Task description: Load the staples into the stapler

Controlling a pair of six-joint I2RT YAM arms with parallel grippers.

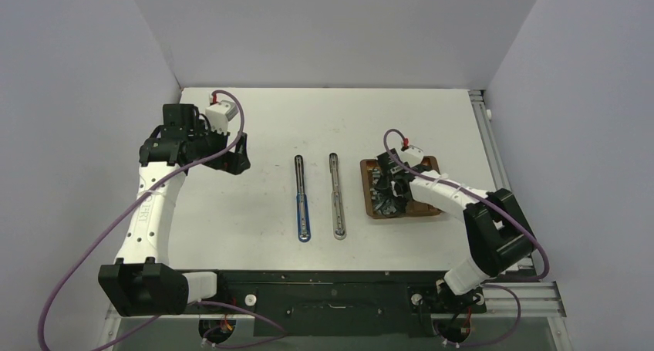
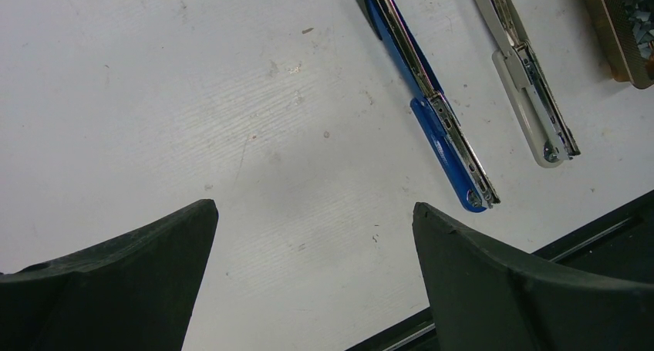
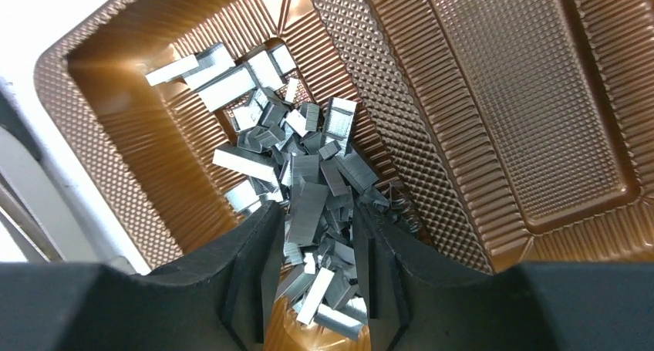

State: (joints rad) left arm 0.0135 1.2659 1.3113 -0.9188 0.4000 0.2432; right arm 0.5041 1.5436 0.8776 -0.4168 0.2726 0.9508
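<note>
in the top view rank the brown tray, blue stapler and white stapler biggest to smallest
1. brown tray, clearly the largest area
2. blue stapler and white stapler: both opened flat, alike in length and width, so tied

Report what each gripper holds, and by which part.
Left gripper: open, holding nothing. Right gripper: jaws down in the staples in the tray, some lying between them; a firm hold cannot be told.
</note>
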